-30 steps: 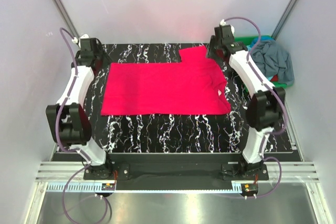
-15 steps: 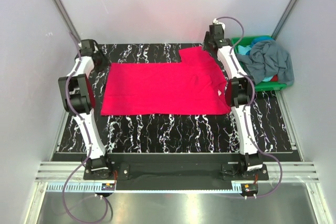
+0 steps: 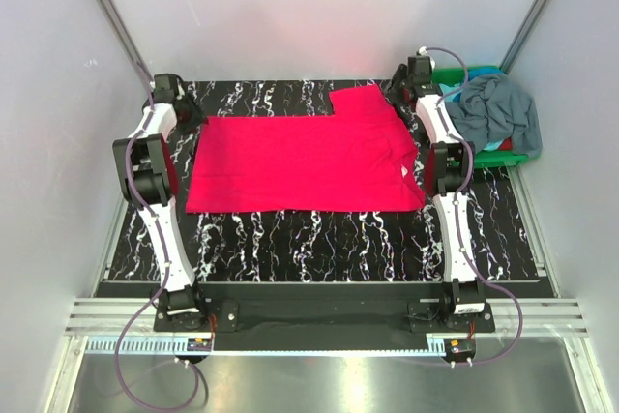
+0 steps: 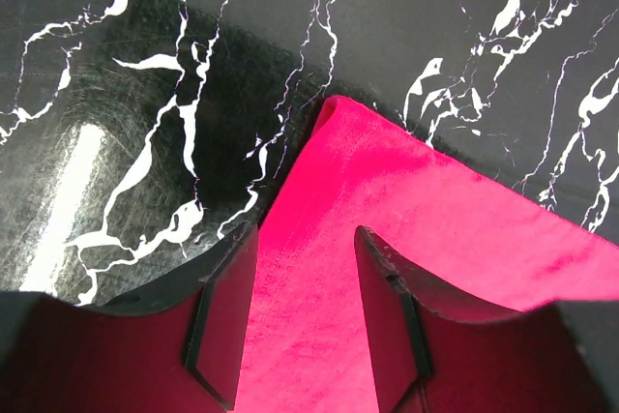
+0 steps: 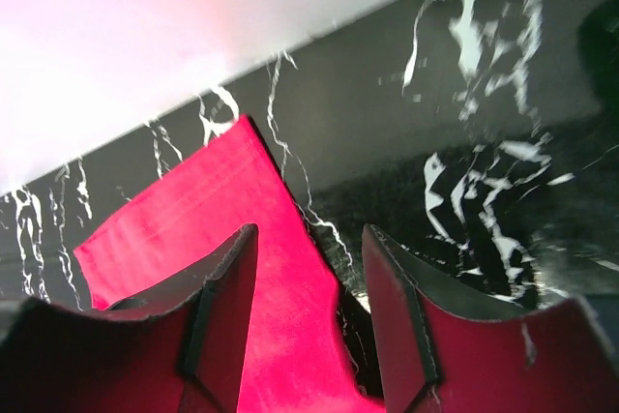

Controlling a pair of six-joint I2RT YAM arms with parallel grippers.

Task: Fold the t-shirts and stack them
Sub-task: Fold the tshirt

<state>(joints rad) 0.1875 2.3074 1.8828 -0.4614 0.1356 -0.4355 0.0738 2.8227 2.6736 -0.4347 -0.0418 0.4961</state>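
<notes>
The magenta t-shirt [image 3: 305,162] lies spread flat on the black marbled table [image 3: 309,239]. My left gripper [image 3: 190,115] is open over the shirt's far left corner [image 4: 406,229], with cloth between its fingers [image 4: 227,316]. My right gripper [image 3: 400,96] is open over the far right sleeve edge [image 5: 193,210], one finger [image 5: 224,307] above cloth, the other above bare table. The slate grey-blue t-shirt [image 3: 501,111] lies crumpled over the green bin. A bit of teal-blue cloth [image 3: 495,145] shows under it.
The green bin [image 3: 453,74] stands at the far right corner, just beyond the right gripper. Pale walls close in the table at the back and both sides. The white back wall [image 5: 193,16] is close to the right gripper.
Both arms have gone from raised, folded elbows to lying stretched along the table sides. The grippers stay at the shirt's far corners. The magenta shirt has not moved.
</notes>
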